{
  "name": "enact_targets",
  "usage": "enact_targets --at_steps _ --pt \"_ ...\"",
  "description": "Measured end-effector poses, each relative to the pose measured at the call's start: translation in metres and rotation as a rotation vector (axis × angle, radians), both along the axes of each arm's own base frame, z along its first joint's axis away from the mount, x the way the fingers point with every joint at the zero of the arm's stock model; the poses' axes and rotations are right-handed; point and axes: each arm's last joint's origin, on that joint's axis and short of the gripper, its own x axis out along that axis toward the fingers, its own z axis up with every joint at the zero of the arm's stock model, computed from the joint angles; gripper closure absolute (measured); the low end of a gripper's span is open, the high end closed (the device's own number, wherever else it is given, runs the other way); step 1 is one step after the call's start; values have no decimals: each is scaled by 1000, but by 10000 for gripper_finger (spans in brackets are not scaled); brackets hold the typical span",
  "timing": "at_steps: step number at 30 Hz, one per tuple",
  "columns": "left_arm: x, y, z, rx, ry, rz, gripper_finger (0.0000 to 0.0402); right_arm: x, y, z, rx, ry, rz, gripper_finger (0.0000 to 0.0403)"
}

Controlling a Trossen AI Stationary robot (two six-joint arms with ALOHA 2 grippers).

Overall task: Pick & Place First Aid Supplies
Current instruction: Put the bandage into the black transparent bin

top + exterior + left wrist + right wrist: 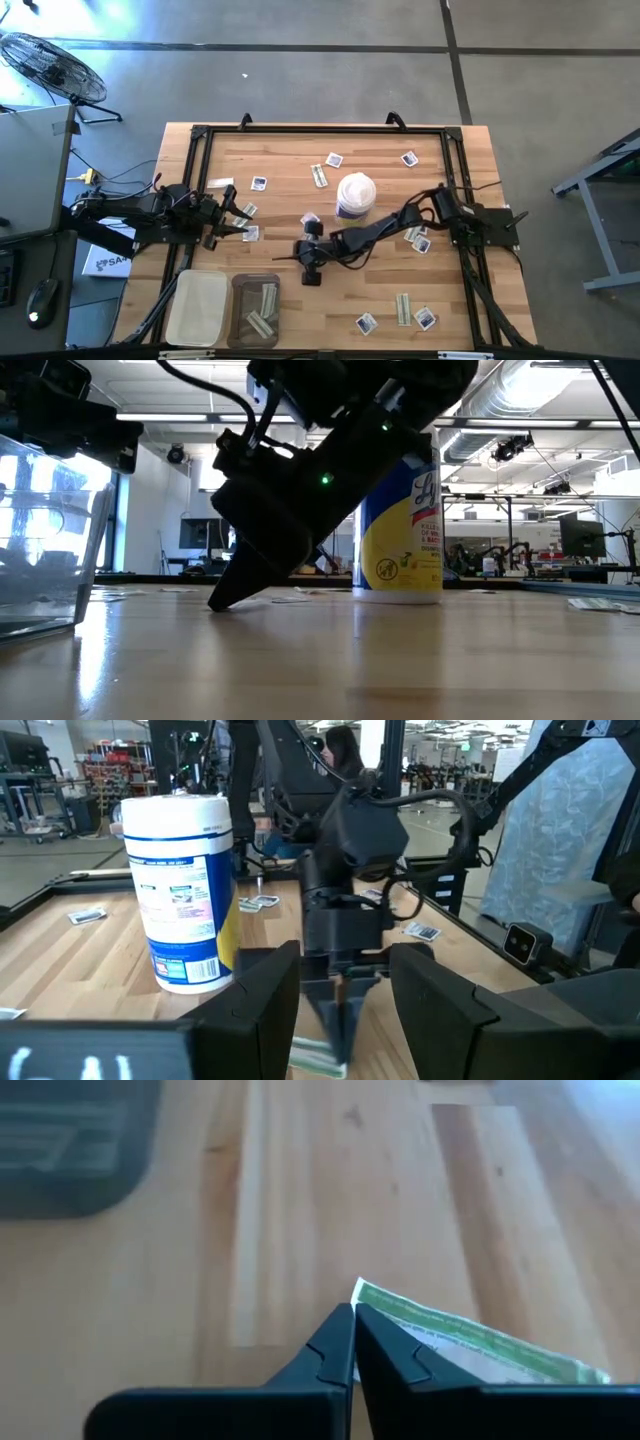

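Observation:
My right gripper (354,1320) reaches to the table's middle (283,257) and is shut on a narrow green-white strip packet (470,1342). In the low view its fingertips (215,603) are down at the tabletop. My left gripper (238,222) waits open near the left side, its fingers (255,1005) framing the right arm. Small packets (250,233) lie flat beside it. More square and strip packets are scattered over the wood (334,160) (418,240) (403,308). My right gripper pinches the strip packet between its two fingertips by one end corner (372,1296). The fingers come from above, slanting toward the table's left. The rest of the strip (540,1365) trails back under the gripper, low over the wood; whether it is lifted clear I cannot tell.
A white-lidded canister (355,195) stands upright mid-table, just beyond the right arm. Two trays sit at the near left: a pale one (200,305) and a darker one (255,310) holding strips. The clear container wall (45,530) shows left in the low view.

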Motion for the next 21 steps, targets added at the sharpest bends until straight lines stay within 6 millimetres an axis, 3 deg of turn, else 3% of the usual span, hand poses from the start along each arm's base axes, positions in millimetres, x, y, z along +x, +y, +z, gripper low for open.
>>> enact_targets --at_steps 5,10,16,18,21 --pt "0 0 0 0 0 0 247 -7 16 21 12 -31 45 399" --pt "0 0 0 0 0 -3 247 -11 35 80 31 -256 119 399" --pt "0 0 0 0 0 -3 247 -6 66 133 151 -581 339 401" --pt "0 0 0 0 -1 -3 247 0 77 143 149 -635 387 401" --pt "0 0 0 0 0 -3 247 11 95 139 137 -646 459 402"
